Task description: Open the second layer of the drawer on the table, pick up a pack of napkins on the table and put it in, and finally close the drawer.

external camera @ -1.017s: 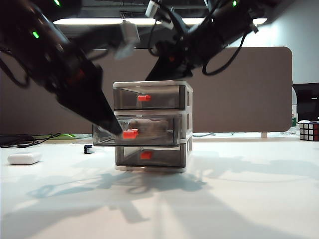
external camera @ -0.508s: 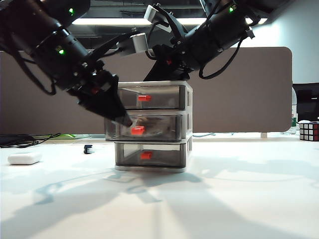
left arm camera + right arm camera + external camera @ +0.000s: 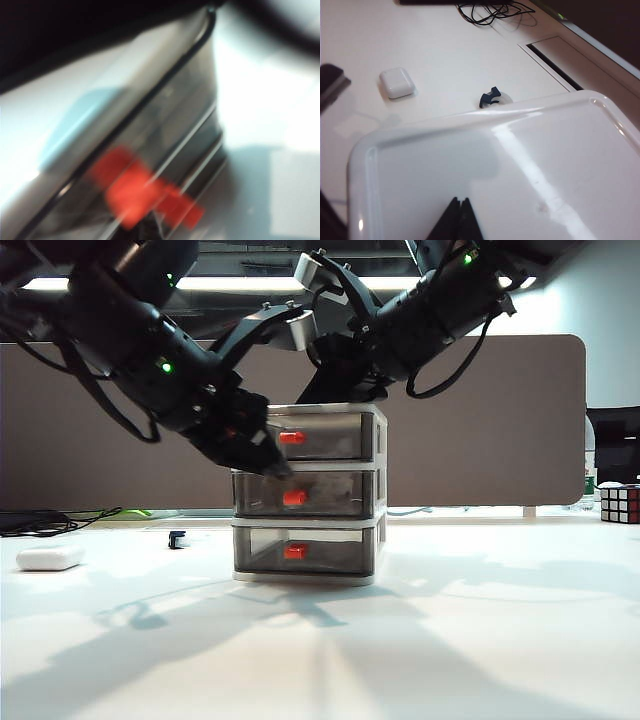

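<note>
Both hands shut: left hand (image 3: 272, 464) by the drawer (image 3: 308, 494), right hand (image 3: 459, 212) atop.

The drawer (image 3: 306, 492) has a white frame and smoky grey translucent tiers, each with a red-orange handle. Both arms are black against the plain white table (image 3: 480, 640). A small rounded white object (image 3: 48, 558) lies there, across the table from a multicoloured cube (image 3: 620, 503).
</note>
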Controlling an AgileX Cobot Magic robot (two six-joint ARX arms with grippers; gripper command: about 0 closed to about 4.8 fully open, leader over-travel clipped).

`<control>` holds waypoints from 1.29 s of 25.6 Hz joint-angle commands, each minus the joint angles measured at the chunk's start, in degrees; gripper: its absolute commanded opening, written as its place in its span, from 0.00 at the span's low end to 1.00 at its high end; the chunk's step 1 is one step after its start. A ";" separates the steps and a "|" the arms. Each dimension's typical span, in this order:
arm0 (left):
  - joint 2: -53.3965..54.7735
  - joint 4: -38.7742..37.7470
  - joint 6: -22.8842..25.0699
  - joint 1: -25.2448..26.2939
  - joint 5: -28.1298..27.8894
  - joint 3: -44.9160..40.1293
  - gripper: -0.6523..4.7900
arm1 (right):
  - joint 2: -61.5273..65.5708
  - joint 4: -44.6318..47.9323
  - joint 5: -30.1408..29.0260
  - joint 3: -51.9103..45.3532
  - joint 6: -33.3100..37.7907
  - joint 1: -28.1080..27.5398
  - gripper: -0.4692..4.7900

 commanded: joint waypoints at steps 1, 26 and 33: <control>-7.61 -7.72 -0.11 0.26 -1.29 -0.92 0.11 | -5.31 -3.26 1.81 -0.33 -1.31 -0.50 0.09; -86.60 -9.49 -24.35 0.15 -17.59 -40.28 0.11 | -64.87 10.12 2.95 -54.16 24.61 -6.99 0.09; -86.60 -4.22 -25.20 0.17 -17.35 -44.37 0.11 | -66.29 14.12 5.35 -60.48 24.63 -7.02 0.09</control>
